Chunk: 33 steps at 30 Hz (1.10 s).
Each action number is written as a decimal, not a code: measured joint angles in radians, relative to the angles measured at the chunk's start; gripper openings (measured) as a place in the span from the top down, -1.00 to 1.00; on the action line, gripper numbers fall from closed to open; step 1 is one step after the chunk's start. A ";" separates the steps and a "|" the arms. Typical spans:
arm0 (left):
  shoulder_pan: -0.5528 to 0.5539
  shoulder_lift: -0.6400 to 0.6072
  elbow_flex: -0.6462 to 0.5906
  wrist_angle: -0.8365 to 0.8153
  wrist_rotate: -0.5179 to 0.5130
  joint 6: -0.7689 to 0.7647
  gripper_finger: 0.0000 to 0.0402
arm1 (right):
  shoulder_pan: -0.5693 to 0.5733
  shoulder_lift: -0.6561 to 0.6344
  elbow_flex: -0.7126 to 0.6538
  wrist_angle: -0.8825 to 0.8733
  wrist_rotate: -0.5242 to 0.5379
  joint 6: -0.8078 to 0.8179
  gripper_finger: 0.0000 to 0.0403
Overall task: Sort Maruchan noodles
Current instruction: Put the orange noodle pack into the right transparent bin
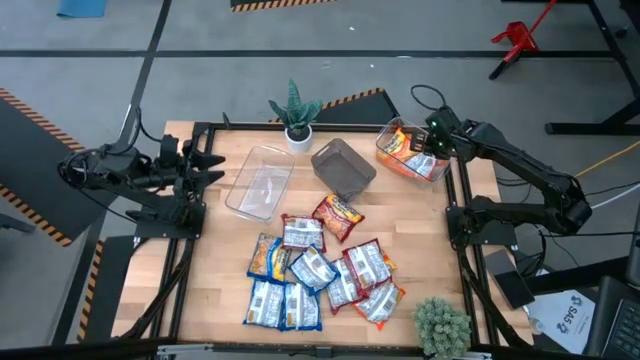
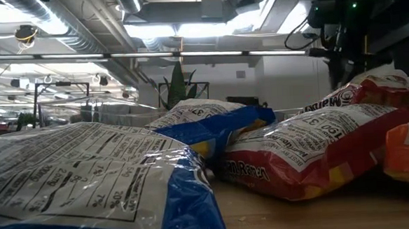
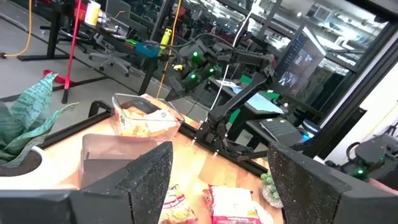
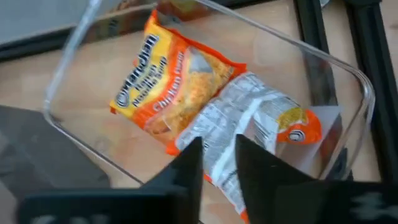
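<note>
Several Maruchan packets (image 1: 320,265) in blue, red and orange wrappers lie in a loose pile on the wooden table's near middle; they fill the low view (image 2: 297,152). My right gripper (image 1: 428,148) hangs over the clear bin (image 1: 388,152) at the far right. In the right wrist view it (image 4: 219,158) is nearly shut above an orange-and-white packet (image 4: 267,121). That packet lies partly over another orange packet (image 4: 168,87) on the bin's floor. My left gripper (image 1: 212,168) waits at the left edge, open and empty (image 3: 221,186). My right gripper holds nothing between its two fingers, coming from above and pointing down into the bin. The orange-and-white packet lies slanted inside the bin, one side over the other orange packet.
An empty clear bin (image 1: 260,182) lies left of centre and a grey square bin (image 1: 343,167) stands at the far middle. A potted plant (image 1: 296,112) stands at the far edge, another (image 1: 441,325) at the near right corner. Black frame rails run along both sides.
</note>
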 joint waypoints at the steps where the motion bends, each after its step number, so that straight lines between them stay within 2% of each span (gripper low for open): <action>1: 0.000 0.000 0.000 -0.005 -0.003 0.000 -0.29 | 0.000 0.001 -0.007 0.002 0.001 -0.006 0.81; 2: 0.000 0.000 0.000 -0.006 -0.006 0.000 -0.29 | 0.000 0.006 -0.014 0.003 0.003 -0.017 0.90; 4: 0.000 0.000 0.000 -0.006 -0.010 0.000 -0.29 | 0.001 0.024 -0.033 0.005 0.003 -0.025 0.96; 10: 0.000 0.000 0.000 -0.013 -0.028 0.000 -0.29 | 0.000 0.111 -0.082 0.004 -0.001 -0.021 0.86; 18: 0.000 0.000 0.000 -0.013 -0.038 0.000 -0.29 | 0.000 0.227 -0.085 0.007 0.014 -0.051 0.98; 23: 0.000 0.000 0.000 -0.022 -0.044 0.000 -0.29 | 0.000 0.293 -0.085 0.008 -0.003 -0.075 0.98; 26: 0.000 0.000 0.000 -0.025 -0.045 0.000 -0.29 | 0.000 0.303 -0.085 0.010 0.003 -0.078 0.97; 29: 0.000 0.000 0.000 -0.029 -0.045 0.000 -0.29 | 0.000 0.302 -0.085 0.019 0.052 -0.077 0.97; 33: 0.000 0.000 0.000 -0.032 -0.045 -0.002 -0.29 | 0.000 0.298 -0.053 0.004 0.022 -0.110 0.90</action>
